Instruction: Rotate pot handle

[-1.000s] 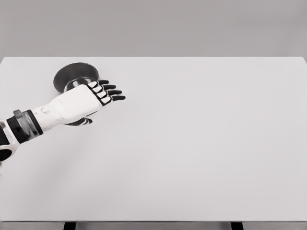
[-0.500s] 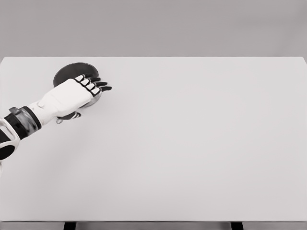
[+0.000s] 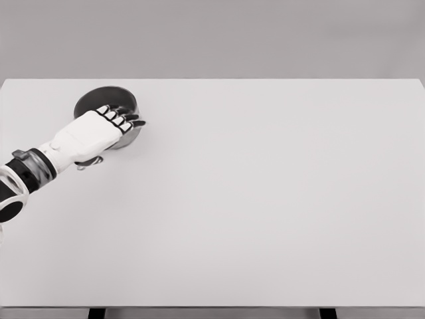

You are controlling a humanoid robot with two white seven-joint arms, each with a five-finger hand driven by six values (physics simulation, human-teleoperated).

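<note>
Broadly, a wide white surface [image 3: 265,199] fills almost the whole head view, running from the near edge to a far edge against a plain grey backdrop. The left arm [image 3: 40,166] comes in from the lower left, white shell with a dark wrist band, and reaches toward the far-left part of the surface. The right arm is out of view.

Next in size is the pot [image 3: 106,106], a dark, round metal vessel standing upright near the far-left corner, well apart from the surface's centre. Its near-left side is covered by the left hand [image 3: 109,126], so only the far rim, part of the dark interior and the silvery right outer wall show.

The hand lies over the pot's near rim, its black-tipped fingers [image 3: 126,119] pointing right and bent a little over the edge. Whether they are clamped on anything cannot be told, since the contact is hidden beneath the palm. A small dark piece showing just below the palm is the hand's thumb.

As a judgement, the task looks to be at its early contact stage: the hand has reached the pot, but no turn of the handle can be confirmed, so the rotation itself appears left to do.
</note>
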